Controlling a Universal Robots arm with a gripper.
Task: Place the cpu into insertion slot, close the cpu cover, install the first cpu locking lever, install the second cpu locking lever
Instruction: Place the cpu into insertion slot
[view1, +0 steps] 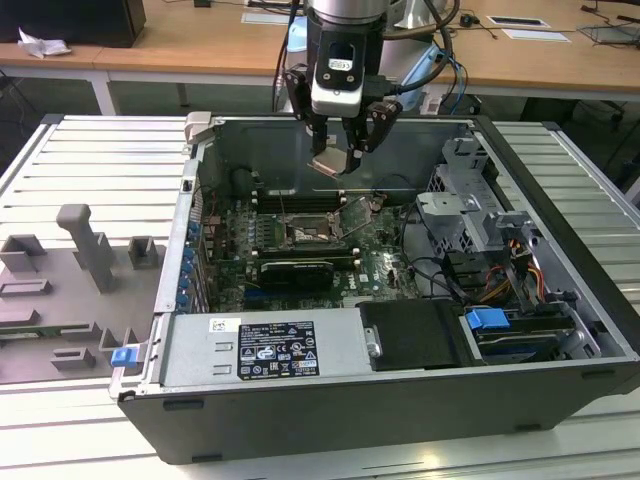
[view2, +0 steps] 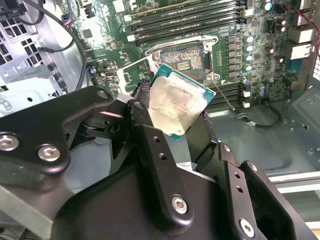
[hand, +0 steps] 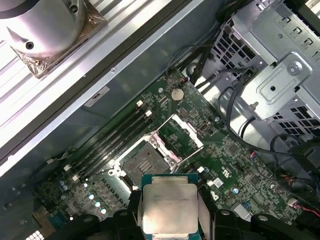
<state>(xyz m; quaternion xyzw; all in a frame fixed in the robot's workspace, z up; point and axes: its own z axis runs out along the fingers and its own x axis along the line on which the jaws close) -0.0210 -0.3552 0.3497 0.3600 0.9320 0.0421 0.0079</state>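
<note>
cpu (view2: 175, 107) sits clamped between the fingers of the gripper (view1: 340, 158), silvery face showing and green edge peeking out around it. It hangs in the air inside the open computer case (view1: 400, 400), above the motherboard (hand: 230, 165) and clear of everything. In the exterior view it looks tilted rather than level.

The insertion slot (hand: 141, 161) lies below and a little off to one side of the chip, not yet under it. The slot is open and its dark contact field is bare. The cpu cover (hand: 189, 131) is swung up off the slot on its hinge side, and a thin locking lever (view2: 223, 96) stands free beside it. The long memory slots (hand: 110, 145) run just past the socket.

The main risk, as I judge it, is a crooked landing. If the chip comes down slanted or turned the wrong way, a corner could dig into the contacts and bend them. A light pinch on the thin edges could also let it slip. The raised cover and lever stand near enough to snag a finger.
</note>
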